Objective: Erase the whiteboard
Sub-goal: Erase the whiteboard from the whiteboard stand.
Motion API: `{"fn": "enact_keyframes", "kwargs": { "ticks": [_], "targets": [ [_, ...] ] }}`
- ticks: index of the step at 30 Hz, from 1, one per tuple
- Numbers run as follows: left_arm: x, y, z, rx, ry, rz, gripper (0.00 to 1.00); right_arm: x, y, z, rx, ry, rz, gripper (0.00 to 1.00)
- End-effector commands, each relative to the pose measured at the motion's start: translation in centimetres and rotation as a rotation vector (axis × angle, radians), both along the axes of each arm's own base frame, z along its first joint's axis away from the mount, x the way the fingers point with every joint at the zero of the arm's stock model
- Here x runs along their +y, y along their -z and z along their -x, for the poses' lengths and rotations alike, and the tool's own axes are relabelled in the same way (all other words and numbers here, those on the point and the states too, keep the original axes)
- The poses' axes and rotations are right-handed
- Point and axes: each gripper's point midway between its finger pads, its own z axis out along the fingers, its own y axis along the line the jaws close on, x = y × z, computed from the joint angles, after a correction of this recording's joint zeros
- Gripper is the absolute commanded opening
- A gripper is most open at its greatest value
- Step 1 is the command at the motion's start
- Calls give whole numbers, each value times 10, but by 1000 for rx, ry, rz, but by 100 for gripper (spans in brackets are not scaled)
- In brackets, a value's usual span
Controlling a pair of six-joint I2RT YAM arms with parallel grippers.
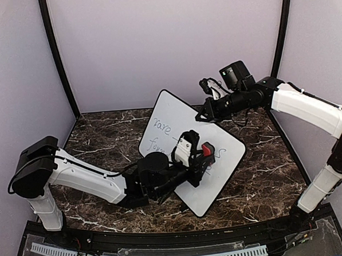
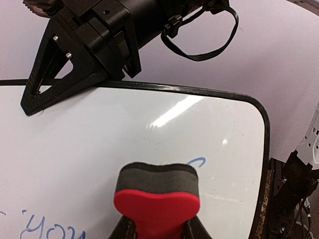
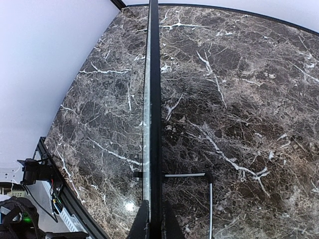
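Dark marble surface (image 1: 97, 143) lies under the whiteboard (image 1: 171, 108). My right gripper (image 1: 203, 116) is pinched tight on its far edge and holds it steady. My left gripper (image 1: 202, 155) squeezes a red eraser (image 1: 207, 148) right at the board's face. I think I'm mid-wipe. Blue words sit left of this gripper, so next I should rub that way.

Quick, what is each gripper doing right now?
Left gripper: closed on the red eraser.
Right gripper: closed on the whiteboard edge.
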Motion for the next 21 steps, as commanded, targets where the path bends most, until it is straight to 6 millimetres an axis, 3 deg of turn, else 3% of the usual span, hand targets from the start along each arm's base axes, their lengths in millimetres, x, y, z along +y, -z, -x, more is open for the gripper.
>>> {"fn": "enact_keyframes", "kwargs": {
  "ticks": [1,7,11,16,21],
  "targets": [
    [-3,33,0,9,-1,-131,2,20,16,23,52,-88,23,0],
    [-20,-4,-10,-41,0,-72,2,19,15,22,53,-85,24,0],
    [-24,-16,-16,-54,3,-52,2,20,14,22,54,-86,22,0],
    [-21,-9,-14,-28,20,-55,2,20,14,22,53,-85,25,0],
    [-4,22,-7,33,26,-88,2,20,15,22,53,-87,25,0]
  ]
}}
